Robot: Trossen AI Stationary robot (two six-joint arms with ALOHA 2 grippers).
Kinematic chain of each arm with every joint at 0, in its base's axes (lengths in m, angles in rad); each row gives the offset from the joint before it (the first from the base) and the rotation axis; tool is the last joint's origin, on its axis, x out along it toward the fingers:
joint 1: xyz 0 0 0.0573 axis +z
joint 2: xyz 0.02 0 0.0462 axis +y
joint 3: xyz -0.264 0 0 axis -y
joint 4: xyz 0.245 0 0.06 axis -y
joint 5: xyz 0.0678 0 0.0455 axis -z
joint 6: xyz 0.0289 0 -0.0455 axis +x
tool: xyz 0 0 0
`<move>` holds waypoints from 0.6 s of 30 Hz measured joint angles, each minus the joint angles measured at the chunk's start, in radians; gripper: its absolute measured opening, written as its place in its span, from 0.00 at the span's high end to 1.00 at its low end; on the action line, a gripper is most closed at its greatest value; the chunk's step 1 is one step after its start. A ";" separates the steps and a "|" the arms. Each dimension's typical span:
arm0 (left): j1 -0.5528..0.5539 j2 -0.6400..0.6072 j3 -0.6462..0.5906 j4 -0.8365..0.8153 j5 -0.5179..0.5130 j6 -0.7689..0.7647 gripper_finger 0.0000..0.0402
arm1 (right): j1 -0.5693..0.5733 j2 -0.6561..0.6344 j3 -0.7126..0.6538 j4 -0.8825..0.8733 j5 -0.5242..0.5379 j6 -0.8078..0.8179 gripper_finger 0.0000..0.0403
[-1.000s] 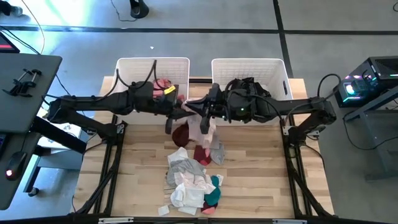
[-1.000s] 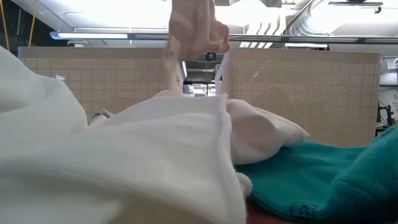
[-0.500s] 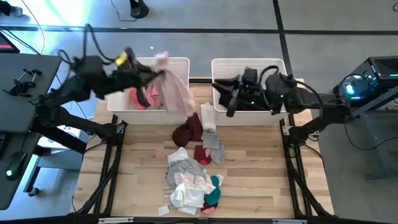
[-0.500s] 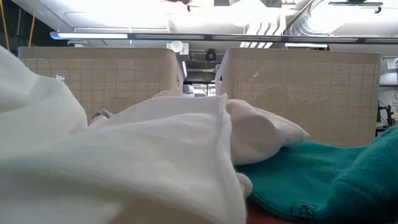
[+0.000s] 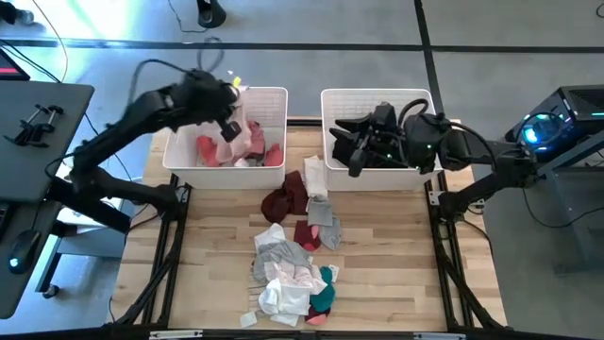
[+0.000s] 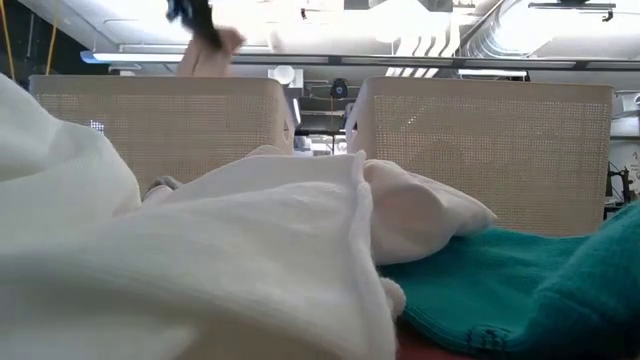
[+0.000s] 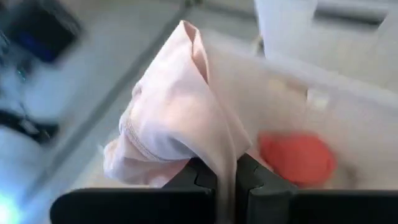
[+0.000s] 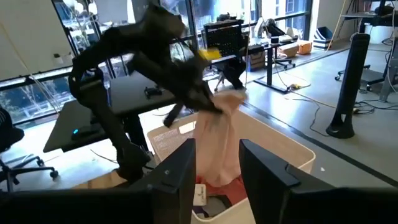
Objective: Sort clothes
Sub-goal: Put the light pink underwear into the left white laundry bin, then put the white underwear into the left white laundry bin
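Note:
My left gripper [image 5: 229, 128] hangs over the left white basket [image 5: 179, 151], shut on a pale pink garment [image 7: 174, 118]. That garment droops into the basket onto red and coral pieces [image 5: 209, 151]. My right gripper [image 8: 217, 163] stands open and empty, level over the right basket [image 5: 377, 94] and pointing toward the left one. The other clothes lie in a loose pile [image 5: 294, 264] in the middle of the table: maroon, grey, white and teal pieces. My left gripper pinches a bunched fold of the pale pink garment [image 7: 219, 163] between its two fingers. The fingers come from above, slanting down into the left basket. The cloth bulges over and past the fingers and hangs slack, its lower part [image 5: 253, 142] down in the basket.
The two baskets stand side by side at the table's far edge with a narrow gap between them. In the low view white cloth [image 6: 200, 250] and teal cloth [image 6: 520, 290] lie close to the camera and hide the table. Bare wood lies left and right of the pile.
My left gripper has carried the pink garment from the table's middle up toward the far left, then down over the left basket, where the cloth now bunches instead of trailing. My right gripper has drawn back from the middle to the right basket.

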 joint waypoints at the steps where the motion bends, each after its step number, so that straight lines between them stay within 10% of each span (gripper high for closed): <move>1: 0.022 0.008 -0.038 0.004 0.030 -0.014 1.00 | 0.000 0.001 0.000 -0.004 0.000 0.004 0.73; 10: 0.114 0.027 -0.333 0.071 0.114 -0.145 0.78 | 0.003 0.001 0.000 -0.035 -0.034 0.045 0.73; 18: 0.152 -0.011 -0.261 0.051 0.228 -0.198 0.50 | 0.002 0.037 0.000 -0.208 -0.094 0.067 0.73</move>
